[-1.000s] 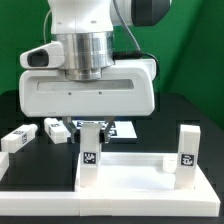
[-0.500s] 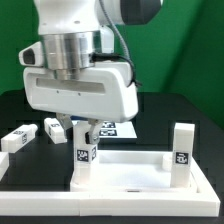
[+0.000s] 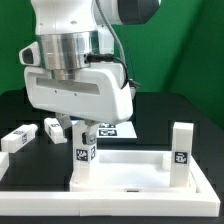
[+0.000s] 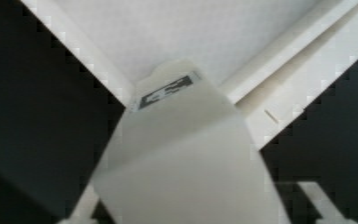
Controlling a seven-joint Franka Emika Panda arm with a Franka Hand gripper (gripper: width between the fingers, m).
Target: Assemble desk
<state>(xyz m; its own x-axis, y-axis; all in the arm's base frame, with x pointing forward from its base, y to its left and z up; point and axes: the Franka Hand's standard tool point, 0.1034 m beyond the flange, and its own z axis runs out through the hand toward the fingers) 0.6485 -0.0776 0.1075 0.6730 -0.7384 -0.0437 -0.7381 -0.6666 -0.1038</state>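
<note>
Okay, I've got the two-finger gripper [image 3: 85, 130] low over the white plastic rectangular tray-like desk top [image 3: 130, 178], which lies flat on the black table [image 3: 12, 108] at the front of the exterior view.

The jaws straddle the top of a white block leg with a black-and-white square tag, call it the left corner leg [image 3: 86, 155]. It stands upright at the tray corner on the exterior view's left. The middle of the wrist view is taken up by that leg [image 4: 176, 150], tag showing, with the tray rim running off behind it. I cannot tell from either picture whether the jaws are pressing on the leg or just sitting around it.

Progress check: a second tagged block, the right corner leg [image 3: 181, 150], stands upright at the corner on the exterior view's right and looks seated. So I'd say one leg is in and one is being fitted.

Left to do: two loose legs lie on the table on the exterior view's left, one [image 3: 18, 139] nearer the edge, the other [image 3: 52, 129] just beside the gripper. Roughly halfway, by my read.
</note>
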